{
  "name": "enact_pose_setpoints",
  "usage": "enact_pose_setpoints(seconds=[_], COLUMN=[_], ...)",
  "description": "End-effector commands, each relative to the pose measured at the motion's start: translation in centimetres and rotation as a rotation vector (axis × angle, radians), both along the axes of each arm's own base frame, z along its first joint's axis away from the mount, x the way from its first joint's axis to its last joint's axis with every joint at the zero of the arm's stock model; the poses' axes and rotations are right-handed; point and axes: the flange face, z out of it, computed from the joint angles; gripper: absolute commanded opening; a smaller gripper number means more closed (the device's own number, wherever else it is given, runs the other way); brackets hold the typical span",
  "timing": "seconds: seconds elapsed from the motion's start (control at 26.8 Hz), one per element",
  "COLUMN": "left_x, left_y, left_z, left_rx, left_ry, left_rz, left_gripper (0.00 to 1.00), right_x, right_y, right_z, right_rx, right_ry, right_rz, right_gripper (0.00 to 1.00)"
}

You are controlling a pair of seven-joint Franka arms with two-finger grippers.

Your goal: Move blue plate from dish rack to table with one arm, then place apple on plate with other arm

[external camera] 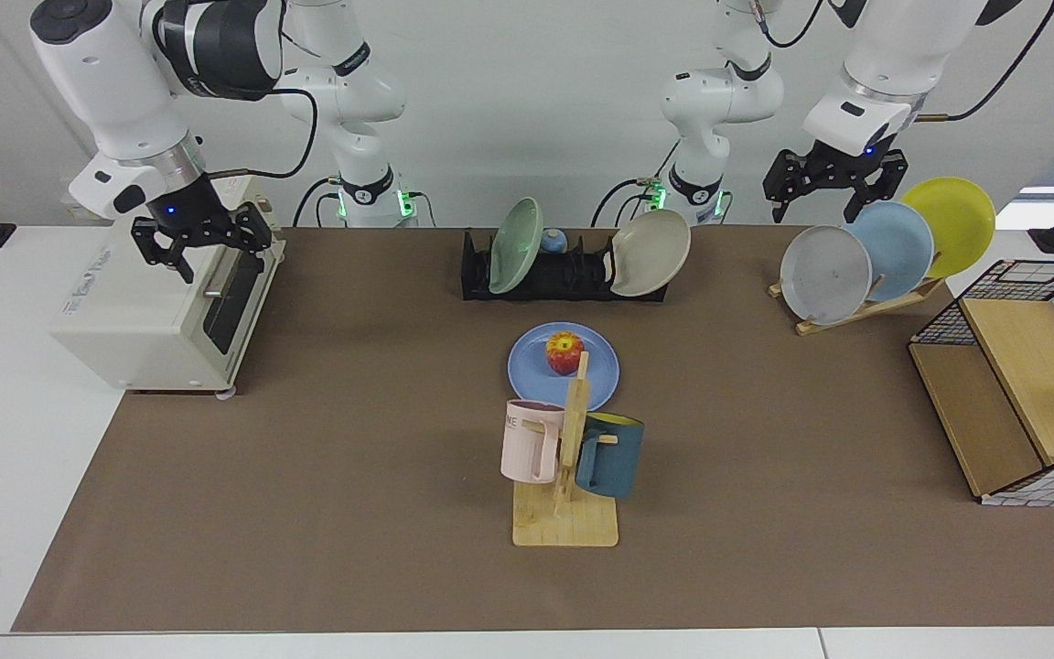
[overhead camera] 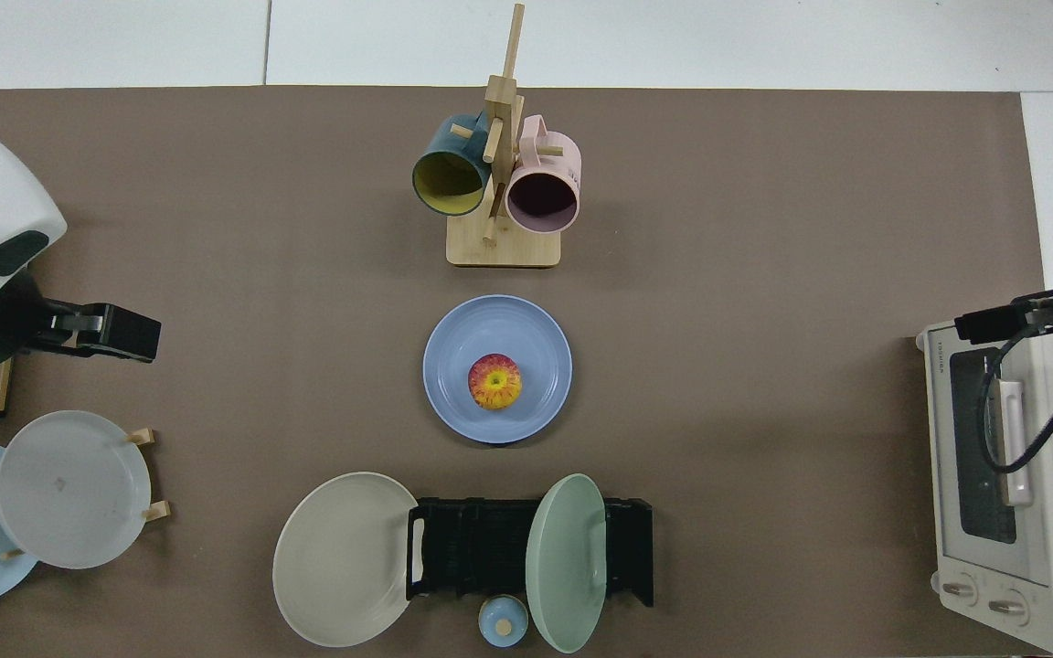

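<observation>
- Facing view: the table (external camera: 326,476) is a matte brown sheet with white borders, against a plain pale wall
- The blue plate (external camera: 532,371) lies flat on it near the middle, the apple (external camera: 564,353) on the plate, just in front of the dish rack (external camera: 564,275)
- The right gripper (external camera: 200,243) hangs over the toaster oven (external camera: 156,293), fingers spread and empty
- The left gripper (external camera: 822,183) hovers above the wooden plate stand (external camera: 865,307), fingers spread, holding nothing
- Top view: the apple (overhead camera: 494,382) sits at the centre of the blue plate (overhead camera: 453,366), between the mug tree (overhead camera: 501,210) and the dish rack (overhead camera: 490,548)
- The left gripper (overhead camera: 111,331) is at one edge; its fingers cannot be told apart here
</observation>
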Motion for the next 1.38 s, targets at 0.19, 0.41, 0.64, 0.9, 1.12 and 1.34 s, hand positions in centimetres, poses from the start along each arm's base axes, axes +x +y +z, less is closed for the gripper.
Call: enact_pose_setpoints(seconds=[0.19, 0.41, 0.64, 0.9, 1.12, 1.34], left_x=[-0.7, -0.7, -0.7, -0.7, -0.7, -0.7], left_y=[0.4, 0.4, 0.4, 0.4, 0.4, 0.4], left_z=[0.4, 0.4, 0.4, 0.4, 0.4, 0.4], left_rx=[0.015, 0.015, 0.015, 0.015, 0.015, 0.015], left_ry=[0.004, 0.004, 0.004, 0.004, 0.004, 0.004], left_rz=[0.011, 0.011, 0.011, 0.011, 0.011, 0.011], left_gripper=[1.00, 1.00, 1.00, 1.00, 1.00, 1.00], right_x=[-1.1, -1.2, -1.2, -1.4, -1.3, -1.5], right_y=[0.8, 1.2, 1.3, 2.0, 1.9, 1.4], right_z=[0.3, 0.2, 0.3, 0.2, 0.3, 0.7], right_rx=[0.016, 0.017, 0.015, 0.015, 0.014, 0.004], right_ry=[0.027, 0.036, 0.033, 0.055, 0.043, 0.029], right_rz=[-0.072, -0.106, -0.106, -0.120, -0.150, -0.158], right_gripper=[1.00, 1.00, 1.00, 1.00, 1.00, 1.00])
